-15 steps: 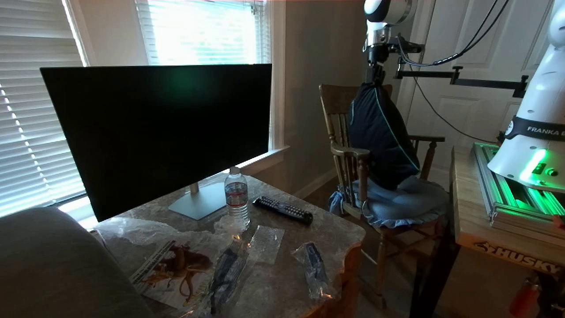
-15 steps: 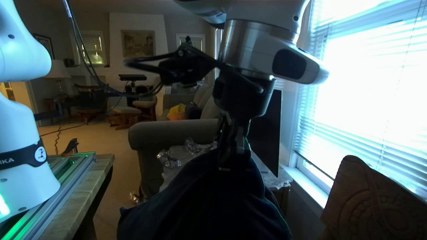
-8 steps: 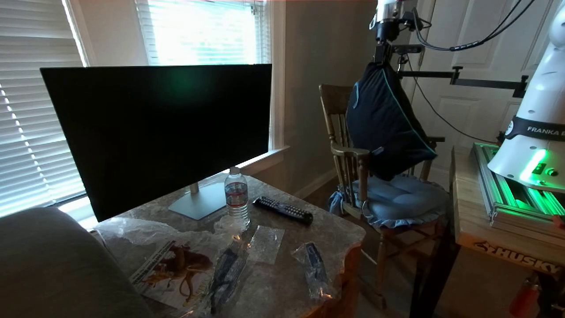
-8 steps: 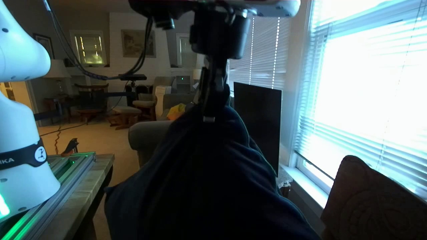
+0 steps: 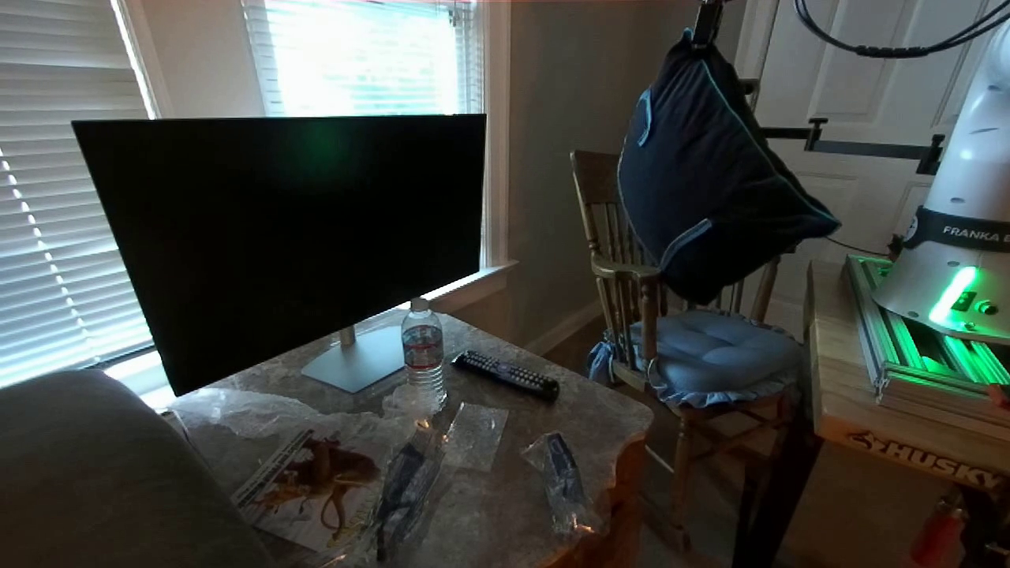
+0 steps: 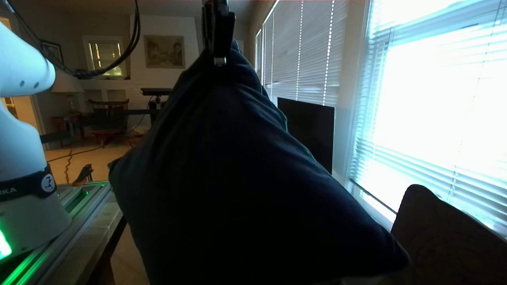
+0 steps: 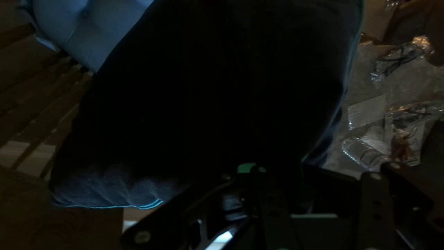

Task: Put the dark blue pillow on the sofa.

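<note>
Dark blue pillow [image 5: 714, 173] aloft — my fingers [image 6: 220, 35] clenched its top.
I feared a low swing across the tabletop [image 5: 596, 410] edge toppling the bottle [image 5: 424, 355].

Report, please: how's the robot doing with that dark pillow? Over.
Jaws shut on pillow. Pillow hangs clear of seat pad, not yet on sofa. Table with monitor and bottle between, perhaps in the way.

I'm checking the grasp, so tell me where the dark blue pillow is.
In an exterior view, the dark blue pillow hangs from the gripper, right of the monitor, with the blue seat pad on the wooden chair showing below.
</note>
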You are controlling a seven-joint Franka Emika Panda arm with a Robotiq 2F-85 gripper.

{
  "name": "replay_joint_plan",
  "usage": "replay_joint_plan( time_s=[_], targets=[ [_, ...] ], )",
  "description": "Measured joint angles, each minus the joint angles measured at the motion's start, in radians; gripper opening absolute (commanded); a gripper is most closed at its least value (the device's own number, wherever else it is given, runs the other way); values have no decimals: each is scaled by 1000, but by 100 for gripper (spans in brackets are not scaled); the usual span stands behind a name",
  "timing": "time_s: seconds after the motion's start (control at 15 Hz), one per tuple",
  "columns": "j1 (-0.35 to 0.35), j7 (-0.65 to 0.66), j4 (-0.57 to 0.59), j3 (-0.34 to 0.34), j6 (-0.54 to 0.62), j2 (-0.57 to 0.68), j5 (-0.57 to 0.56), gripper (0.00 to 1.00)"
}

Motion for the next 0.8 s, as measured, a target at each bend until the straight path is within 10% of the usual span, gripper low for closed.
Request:
replay_joint_plan(
  time_s=[0.8],
  targets=[
    [275, 17, -139, 92, -4, -244, 55, 8]
  ],
)
